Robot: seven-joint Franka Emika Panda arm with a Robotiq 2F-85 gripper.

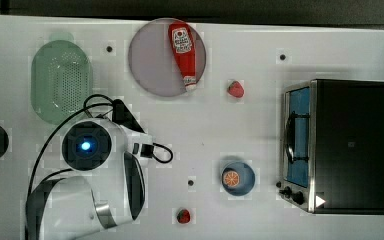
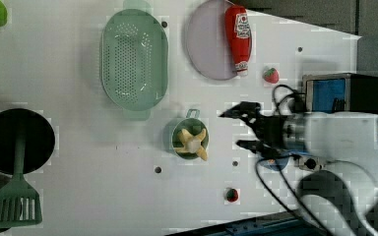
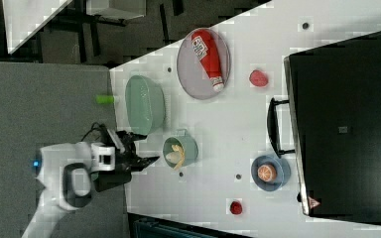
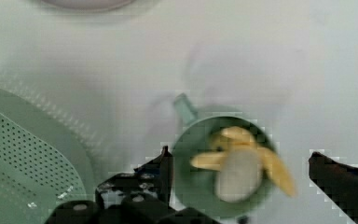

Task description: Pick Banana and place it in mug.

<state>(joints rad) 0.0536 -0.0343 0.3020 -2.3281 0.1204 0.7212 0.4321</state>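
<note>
banana (image 2: 192, 142) sits in the mug (image 2: 177, 147), centre of left view, one lobe over the rim | gripper (image 2: 243, 128) empty, fingers spread wide, beside mug | placement looks done, only retreat left

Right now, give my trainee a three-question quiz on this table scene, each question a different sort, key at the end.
1. True or false: the banana sits in the mug.
2. What lies in the blue bowl? A) strawberry B) orange slice C) ketchup bottle
3. Fill in: the tool is ____, with its fingers either side of the mug in the wrist view.

Key: 1 true; 2 B, the orange slice; 3 open, holding nothing.
</note>
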